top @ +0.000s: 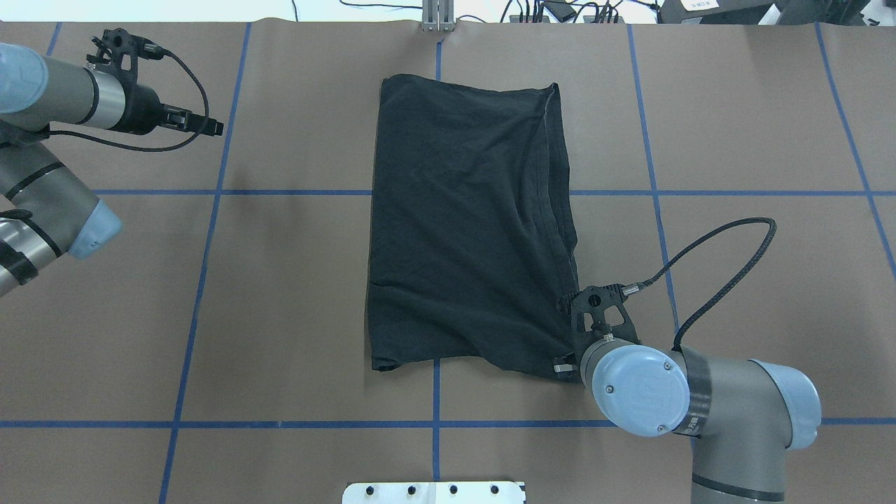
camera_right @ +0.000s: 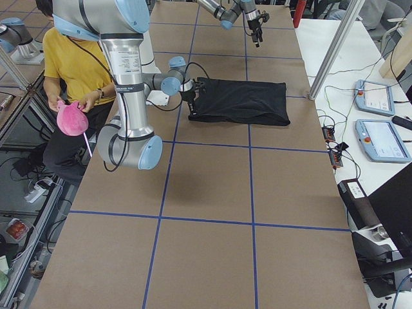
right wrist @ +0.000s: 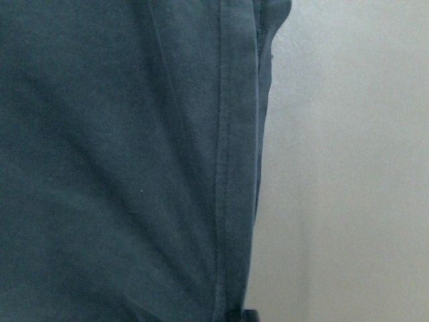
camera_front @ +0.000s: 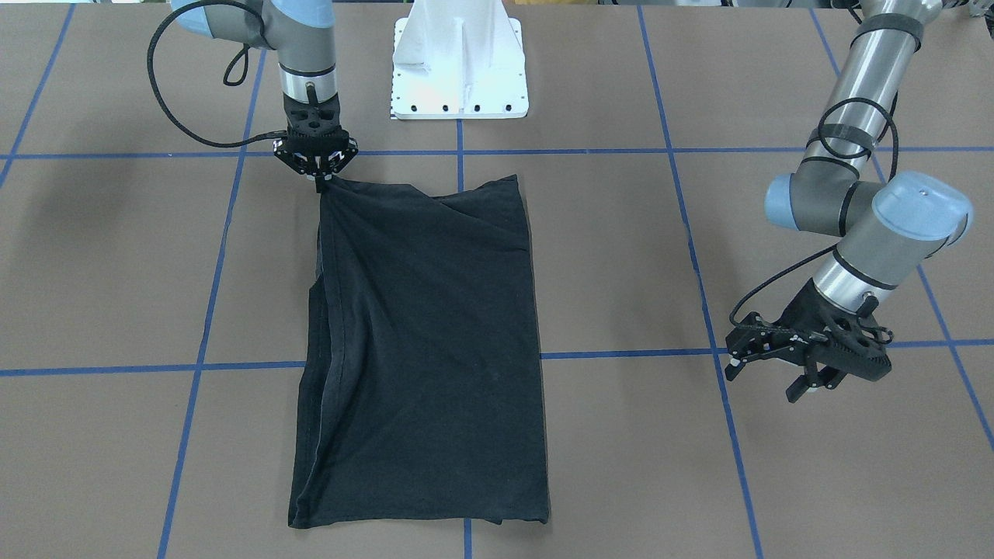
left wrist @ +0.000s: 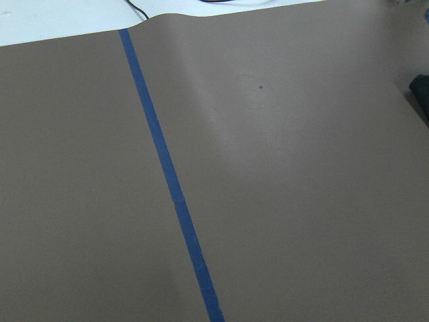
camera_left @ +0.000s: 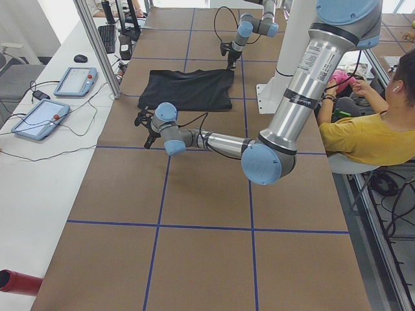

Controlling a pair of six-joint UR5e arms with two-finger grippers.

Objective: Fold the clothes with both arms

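Observation:
The black T-shirt (camera_front: 427, 334) lies folded into a long rectangle in the middle of the table; no graphic or logo shows. It also shows in the overhead view (top: 469, 224) and covers the left part of the right wrist view (right wrist: 120, 168). My right gripper (camera_front: 320, 183) is shut on the shirt's corner nearest the robot, and the cloth is drawn up in creases toward it (top: 565, 365). My left gripper (camera_front: 769, 380) is open and empty, held above bare table far to the shirt's side (top: 210, 127). The left wrist view shows only table and a sliver of the shirt (left wrist: 421, 94).
The white base pedestal (camera_front: 460, 70) stands at the robot's edge of the table. Blue tape lines (camera_front: 621, 355) grid the brown table cover. A seated operator in yellow (camera_left: 369, 136) is beside the robot. Control tablets (camera_left: 74, 81) lie on the white bench beyond the table.

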